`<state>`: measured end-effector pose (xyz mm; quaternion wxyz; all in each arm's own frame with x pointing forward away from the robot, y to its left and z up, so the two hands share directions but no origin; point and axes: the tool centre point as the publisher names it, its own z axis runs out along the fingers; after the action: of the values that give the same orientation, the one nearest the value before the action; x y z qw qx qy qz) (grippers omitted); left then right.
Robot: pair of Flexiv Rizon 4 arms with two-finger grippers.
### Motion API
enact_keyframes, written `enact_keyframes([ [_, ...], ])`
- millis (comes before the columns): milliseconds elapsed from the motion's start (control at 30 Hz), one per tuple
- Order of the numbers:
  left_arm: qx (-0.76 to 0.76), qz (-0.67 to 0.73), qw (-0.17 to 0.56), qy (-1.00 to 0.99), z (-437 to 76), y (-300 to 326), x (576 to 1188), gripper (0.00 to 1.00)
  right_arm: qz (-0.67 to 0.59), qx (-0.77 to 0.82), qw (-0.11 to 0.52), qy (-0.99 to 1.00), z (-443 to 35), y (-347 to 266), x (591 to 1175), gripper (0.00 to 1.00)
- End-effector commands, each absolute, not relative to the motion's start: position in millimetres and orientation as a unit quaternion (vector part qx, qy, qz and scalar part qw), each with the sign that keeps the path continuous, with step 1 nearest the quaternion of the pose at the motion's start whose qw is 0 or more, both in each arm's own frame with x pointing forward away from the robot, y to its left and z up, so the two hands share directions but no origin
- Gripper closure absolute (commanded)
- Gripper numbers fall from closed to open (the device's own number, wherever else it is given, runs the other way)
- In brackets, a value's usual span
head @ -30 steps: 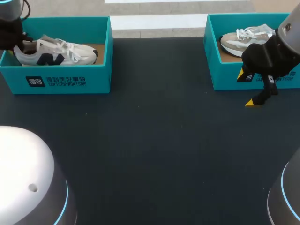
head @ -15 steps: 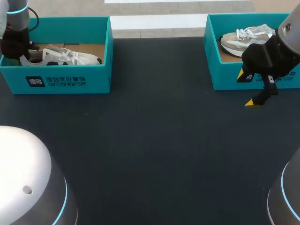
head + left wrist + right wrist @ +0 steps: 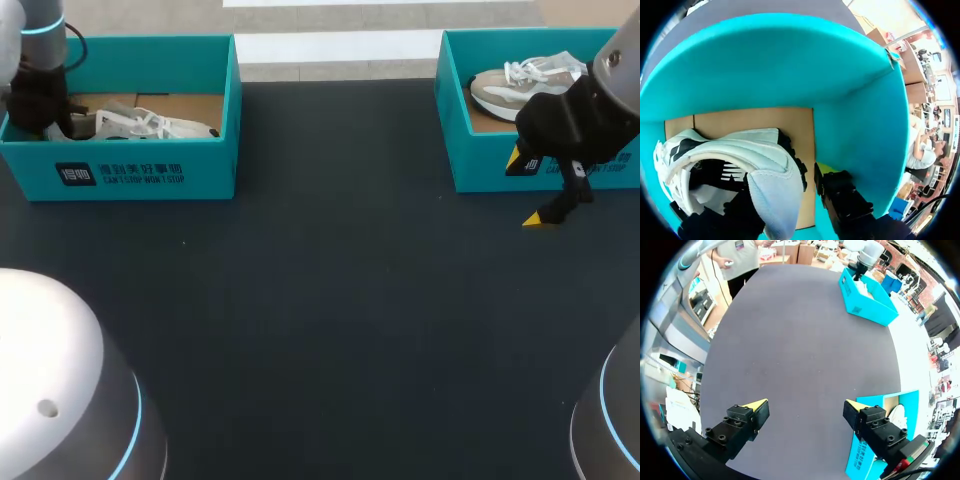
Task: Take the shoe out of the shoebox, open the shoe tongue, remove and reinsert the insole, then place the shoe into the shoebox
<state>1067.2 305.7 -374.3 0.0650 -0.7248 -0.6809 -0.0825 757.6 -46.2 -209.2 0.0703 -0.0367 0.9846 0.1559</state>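
Note:
A white shoe (image 3: pixel 150 124) with dark side markings lies low inside the teal shoebox (image 3: pixel 140 172) at the table's far left. My left gripper (image 3: pixel 50 115) reaches down into that box at the shoe's heel. In the left wrist view the heel (image 3: pixel 772 187) sits between the fingers of the left gripper (image 3: pixel 785 192). The yellow-tipped finger (image 3: pixel 840 195) stands a little apart from the heel, and the other finger is mostly hidden by the shoe. The box wall (image 3: pixel 790 65) rises ahead. My right gripper (image 3: pixel 528 190) hangs open over the mat, holding nothing.
A second teal box (image 3: pixel 480 160) at the far right holds a grey and white shoe (image 3: pixel 520 85), just behind my right gripper (image 3: pixel 807 412). The dark mat (image 3: pixel 330 300) spreads between the two boxes.
The left arm lowered the shoe a little further down in the left box, and its fingers widened off the heel. The right arm has not moved.

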Motion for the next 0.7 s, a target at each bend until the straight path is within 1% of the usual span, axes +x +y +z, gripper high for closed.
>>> enact_keyframes([
  [33,-0.727,-0.079,0.064,-0.679,-373,307,1070,0.06,0.155,-0.037,0.071,0.985,-210,-46,757,0.0],
  [67,-0.728,-0.08,0.062,-0.678,-371,307,1069,0.06,0.155,-0.037,0.071,0.985,-210,-46,757,0.0],
  [133,-0.732,-0.082,0.056,-0.674,-363,305,1068,0.0,0.155,-0.037,0.071,0.985,-210,-46,757,0.0],
  [567,-0.73,-0.067,0.025,-0.68,-304,300,1064,0.0,0.155,-0.037,0.071,0.985,-210,-46,757,0.0],
  [700,-0.721,-0.058,0.002,-0.69,-283,299,1062,0.0,0.155,-0.037,0.071,0.985,-210,-46,757,0.0],
])
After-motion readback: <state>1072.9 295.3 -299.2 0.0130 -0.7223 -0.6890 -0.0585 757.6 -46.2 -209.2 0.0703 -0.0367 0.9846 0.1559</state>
